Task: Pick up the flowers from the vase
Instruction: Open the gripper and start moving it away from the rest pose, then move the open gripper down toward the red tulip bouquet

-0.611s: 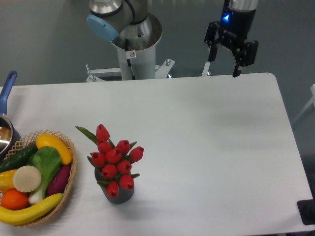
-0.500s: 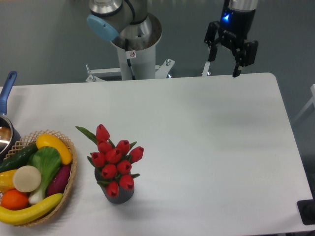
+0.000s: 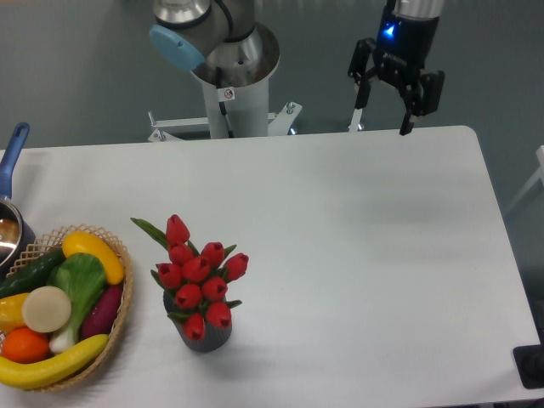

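The flowers [image 3: 197, 274], a bunch of red tulip buds with green leaves, stand in the vase [image 3: 205, 337], a small dark grey ribbed cylinder near the table's front left. My gripper [image 3: 382, 117] hangs open over the table's far edge at the upper right, far from the bouquet. Nothing is between its black fingers. A blue light glows on its wrist.
A round wicker basket [image 3: 121, 308] of fruit and vegetables sits at the left edge, close to the vase. A pot with a blue handle [image 3: 12, 155] pokes in at the far left. The arm's base column [image 3: 231, 81] stands behind the table. A black object [image 3: 529, 365] sits at the lower right corner.
The gripper has shifted slightly to the left; the flowers and vase have not moved.
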